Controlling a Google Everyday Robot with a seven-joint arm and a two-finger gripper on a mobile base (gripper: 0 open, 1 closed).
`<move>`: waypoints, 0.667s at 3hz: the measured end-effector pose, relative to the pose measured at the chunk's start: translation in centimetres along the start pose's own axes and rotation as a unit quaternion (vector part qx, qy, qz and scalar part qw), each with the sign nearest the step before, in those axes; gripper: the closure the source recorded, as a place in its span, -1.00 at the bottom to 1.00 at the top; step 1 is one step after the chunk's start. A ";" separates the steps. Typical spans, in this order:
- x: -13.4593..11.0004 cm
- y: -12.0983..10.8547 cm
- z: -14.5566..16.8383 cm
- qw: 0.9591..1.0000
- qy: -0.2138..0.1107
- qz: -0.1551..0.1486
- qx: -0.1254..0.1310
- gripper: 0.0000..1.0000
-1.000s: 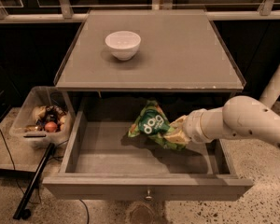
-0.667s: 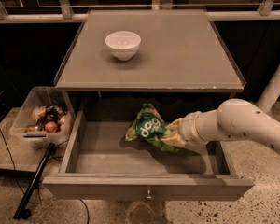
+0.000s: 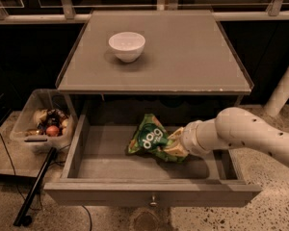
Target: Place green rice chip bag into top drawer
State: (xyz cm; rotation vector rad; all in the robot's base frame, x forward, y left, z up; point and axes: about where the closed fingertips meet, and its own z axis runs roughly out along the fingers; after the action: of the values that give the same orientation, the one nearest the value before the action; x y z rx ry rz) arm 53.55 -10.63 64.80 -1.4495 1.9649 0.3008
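The green rice chip bag (image 3: 148,139) is a crinkly bright-green bag with a dark round logo. It hangs tilted inside the open top drawer (image 3: 149,191), near the middle and towards the back. My gripper (image 3: 176,148) reaches in from the right on a white arm and is shut on the bag's right end. The bag hides only the tips of the fingers. The drawer is pulled out wide, and its small round knob (image 3: 153,202) shows on the front panel.
A white bowl (image 3: 127,45) stands on the grey table top (image 3: 192,57) above the drawer. A clear plastic bin (image 3: 28,110) with small items sits on the floor at the left. A black pole (image 3: 36,186) leans by the drawer's left front corner.
My gripper has moved the bag a little to the left and deeper into the drawer. The drawer and bowl have not moved.
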 end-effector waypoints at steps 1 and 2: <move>0.6 0.2 0.5 1.000 0.012 0.004 0.004 1.00; 0.6 0.2 0.6 1.000 0.012 0.005 0.004 0.65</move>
State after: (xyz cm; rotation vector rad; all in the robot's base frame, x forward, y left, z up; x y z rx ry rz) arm 53.46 -10.70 63.94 -1.4453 1.9907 0.2818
